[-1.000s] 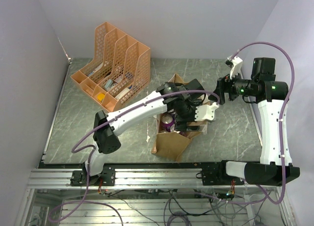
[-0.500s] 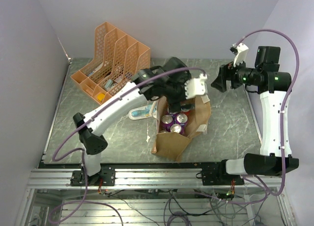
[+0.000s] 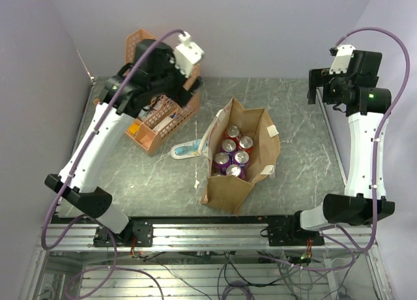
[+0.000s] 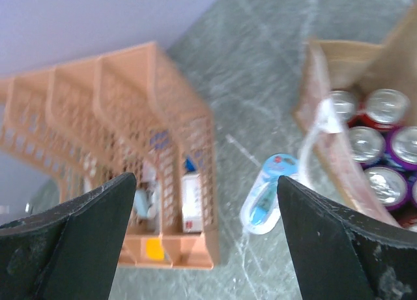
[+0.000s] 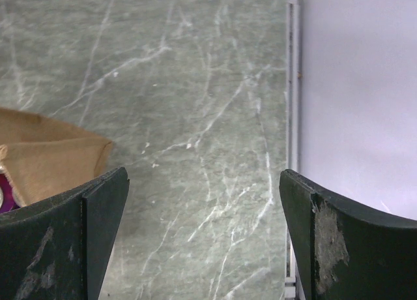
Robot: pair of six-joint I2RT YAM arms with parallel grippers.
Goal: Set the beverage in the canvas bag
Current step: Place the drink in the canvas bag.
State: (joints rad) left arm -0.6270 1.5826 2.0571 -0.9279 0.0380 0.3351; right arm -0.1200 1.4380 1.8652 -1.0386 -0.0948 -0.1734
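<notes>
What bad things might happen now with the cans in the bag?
The canvas bag has soft sides that sag open, so a bump might tip it and spill the cans. The left tool hangs open above the orange mesh file organiser; coming straight down, it might hit it.

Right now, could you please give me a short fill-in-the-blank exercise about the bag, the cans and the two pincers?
1. The drink cans stand upright ___ the canvas bag.
2. The left pincer and the right pincer are both ___, holding nothing.
3. The orange file organiser sits on the bag's ___ side.
4. The blue-and-white packet lies on the ___, outside the bag.
Missing words: inside; open; left; table.
</notes>
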